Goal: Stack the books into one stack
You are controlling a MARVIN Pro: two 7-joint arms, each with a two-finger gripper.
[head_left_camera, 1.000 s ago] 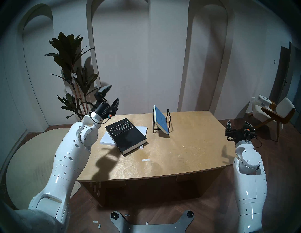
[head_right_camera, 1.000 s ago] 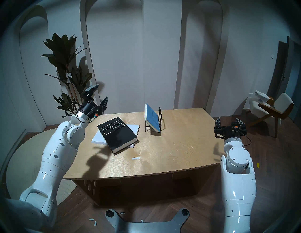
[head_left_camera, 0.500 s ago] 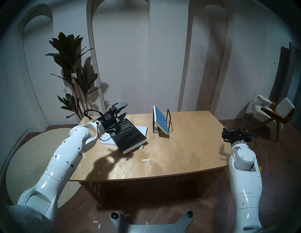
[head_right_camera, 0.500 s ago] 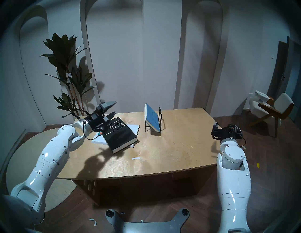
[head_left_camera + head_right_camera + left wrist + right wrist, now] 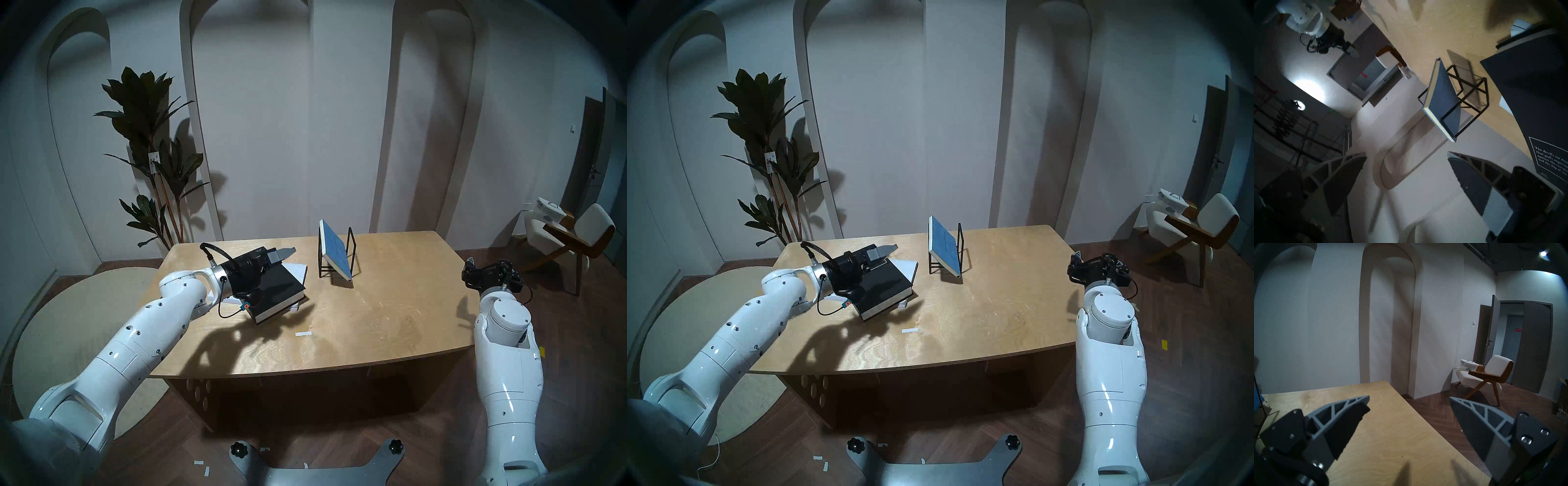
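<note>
Left arm (image 5: 142, 325) is reaching forward and to the right, its wrist holding the left gripper (image 5: 1407, 169) level with jaws standing wide apart, nothing between them. Right arm (image 5: 505, 342) is reaching forward at the side, bearing the right gripper (image 5: 1409, 411) level, jaws likewise spread and empty.

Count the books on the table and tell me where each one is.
3. The white book lies flat at the table's left; the black book lies askew on top of it; the blue book leans tilted in the wire rack farther right. None other shows.
</note>
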